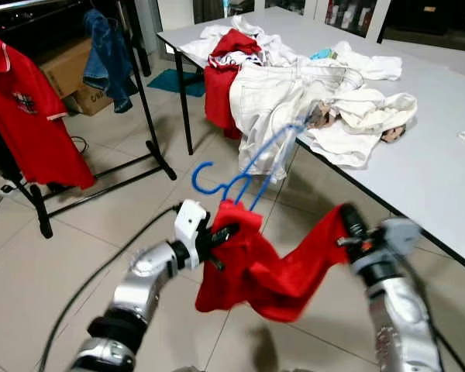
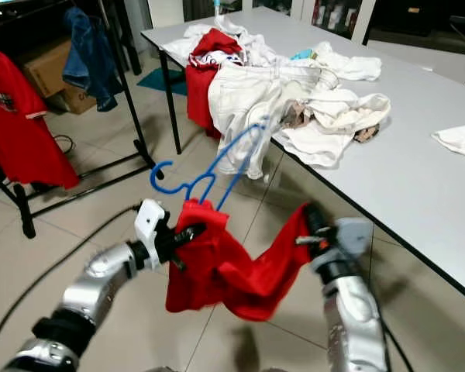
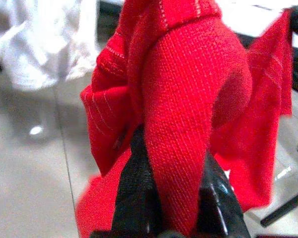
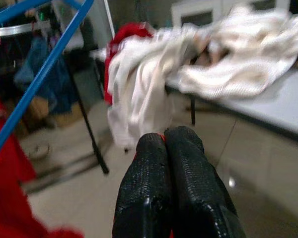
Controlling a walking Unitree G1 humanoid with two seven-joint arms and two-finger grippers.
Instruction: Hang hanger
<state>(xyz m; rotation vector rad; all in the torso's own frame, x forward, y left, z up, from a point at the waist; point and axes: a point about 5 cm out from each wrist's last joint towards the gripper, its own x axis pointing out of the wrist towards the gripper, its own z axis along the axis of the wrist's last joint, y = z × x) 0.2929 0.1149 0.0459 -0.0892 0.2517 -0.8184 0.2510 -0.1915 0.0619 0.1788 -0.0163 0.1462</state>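
From where I stand, the robot holds a red shirt [image 1: 256, 271] stretched between its two arms, above the tiled floor [image 1: 101, 232] and just off the long edge of the table [image 1: 434, 170]. The left gripper [image 1: 221, 236] is pinched on the shirt's collar end; in the left wrist view the cloth is folded over and squeezed between its black fingers [image 3: 134, 198]. The right gripper [image 1: 347, 225] is clamped on the far edge, its fingers pressed flat together with only a sliver of red between them in its wrist view.

The blue hanger [image 1: 244, 174] rises out of the collar near the left gripper, its hook curling to the robot's left and its wire shoulders slanting up toward the heap of white clothes [image 1: 294, 101] on the table. It seems only partly seated in the shirt, though I cannot tell how far in it sits.

The garment rack [image 1: 139, 101], with another red shirt [image 1: 27, 108] and a denim jacket [image 1: 108, 54] on it, stands well apart to the robot's left. To do this well, I think the robot should keep both grips firm so the shirt stays spread, turn toward the rack, and raise the left side so the hook leads over the rail. The loose hanger could slip out if the collar sags.
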